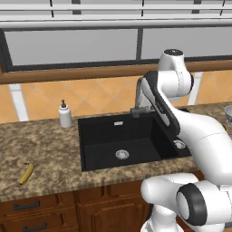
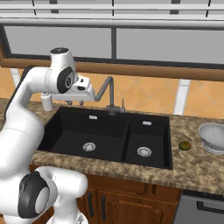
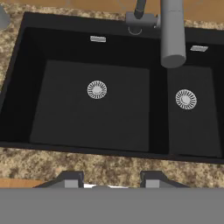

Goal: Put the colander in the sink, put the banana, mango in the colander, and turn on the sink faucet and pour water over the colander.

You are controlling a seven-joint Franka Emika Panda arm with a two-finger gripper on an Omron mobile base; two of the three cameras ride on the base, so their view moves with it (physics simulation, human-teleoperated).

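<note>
Nothing done yet: colander [image 2: 212, 137] on counter right of sink [image 2: 65, 118], mango [image 2: 184, 145] just beside it, banana [image 1: 26, 173] far left. Gripper [image 2: 75, 103] above basin, empty, parted. Faucet [image 2: 108, 94] dry; every step left.

The speckled brown granite counter [image 1: 41, 145] spans the middle of both base views. At lower left of the left base view lies the banana [image 1: 26, 173], with the soap dispenser [image 1: 65, 114] above it. At the right of the right base view sit the mango [image 2: 184, 145] and colander [image 2: 213, 137].
</note>
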